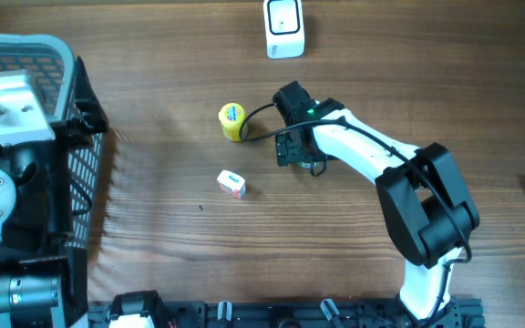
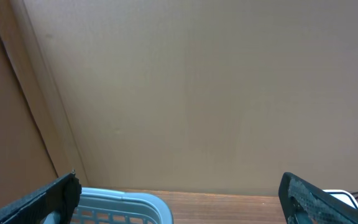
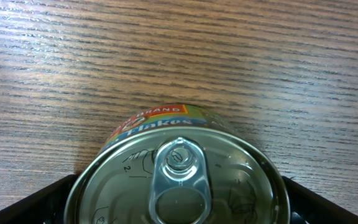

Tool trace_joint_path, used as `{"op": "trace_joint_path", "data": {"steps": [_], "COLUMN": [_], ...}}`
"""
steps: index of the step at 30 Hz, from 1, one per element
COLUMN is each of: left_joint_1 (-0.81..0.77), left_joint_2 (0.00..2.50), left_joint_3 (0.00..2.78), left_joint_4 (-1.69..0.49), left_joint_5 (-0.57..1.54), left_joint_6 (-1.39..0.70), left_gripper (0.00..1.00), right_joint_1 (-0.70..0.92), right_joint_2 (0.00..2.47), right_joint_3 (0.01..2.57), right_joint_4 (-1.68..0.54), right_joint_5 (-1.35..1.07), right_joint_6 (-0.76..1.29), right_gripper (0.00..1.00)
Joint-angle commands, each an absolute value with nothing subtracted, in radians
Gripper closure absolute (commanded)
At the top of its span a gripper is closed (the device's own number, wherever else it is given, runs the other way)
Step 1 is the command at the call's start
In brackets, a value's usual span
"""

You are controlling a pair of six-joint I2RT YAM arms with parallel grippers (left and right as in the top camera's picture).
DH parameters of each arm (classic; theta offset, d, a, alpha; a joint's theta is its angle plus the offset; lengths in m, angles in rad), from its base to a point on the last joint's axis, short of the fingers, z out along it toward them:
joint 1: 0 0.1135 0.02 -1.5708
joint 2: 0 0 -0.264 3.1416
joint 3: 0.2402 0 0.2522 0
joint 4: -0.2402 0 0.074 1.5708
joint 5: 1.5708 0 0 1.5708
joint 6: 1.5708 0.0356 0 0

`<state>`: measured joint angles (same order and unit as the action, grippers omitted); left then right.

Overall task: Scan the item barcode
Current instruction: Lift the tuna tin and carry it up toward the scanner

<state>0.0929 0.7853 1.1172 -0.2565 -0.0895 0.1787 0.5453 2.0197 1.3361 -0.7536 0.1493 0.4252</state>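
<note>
On the robot's side of the scanner point(image 1: 284, 27), well apart from it, a tin point(image 3: 179, 165) stands upright on the bench point(image 1: 153, 237), pull-ring lid up. The right pincer point(image 3: 179, 208) hangs over it from above, its fingers spread wide, one at each side of the tin. Whether they touch its wall I cannot tell. From overhead the tin is hidden under that pincer. Sitting astride the tin looks like the set-up for a side grip, which would leave the label free to turn toward the scanner's window. No barcode shows, so I judge the scan not yet begun. Also on the near side of the scanner, a little to its left, lie a yellow tub point(image 1: 231, 121) and, farther from it, a small white box point(image 1: 231, 184). Far left of the scanner, the left pincer point(image 2: 179, 186) is wide and empty above the basket point(image 2: 123, 202), likely to keep it out of the way.
</note>
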Motion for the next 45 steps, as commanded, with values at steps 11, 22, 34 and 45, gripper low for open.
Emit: {"op": "trace_joint_path", "data": {"steps": [11,22,34,45], "left_joint_1": [0.098,0.099,0.098,0.098], "left_joint_2": [0.779,0.779,0.779,0.779], "left_joint_3": [1.115,1.115,1.115,1.115], "left_joint_4": [-0.270,-0.281,-0.281,-0.281], "left_joint_5": [-0.099,-0.099,-0.099,-0.099], "left_joint_6": [0.176,0.176,0.176,0.176], "left_gripper": [0.00,0.00,0.00,0.00], "right_joint_1": [0.522,0.496,0.466,0.445], "right_joint_2": [2.060,2.117,2.134,2.209], "right_joint_3": [1.330,1.330,1.445,1.452], "right_joint_4": [-0.679,-0.848,-0.904,-0.910], "right_joint_5": [0.133,-0.047,-0.125,0.064], "right_joint_6": [0.523,0.419,0.408,0.260], "right_gripper": [0.00,0.00,0.00,0.00]}}
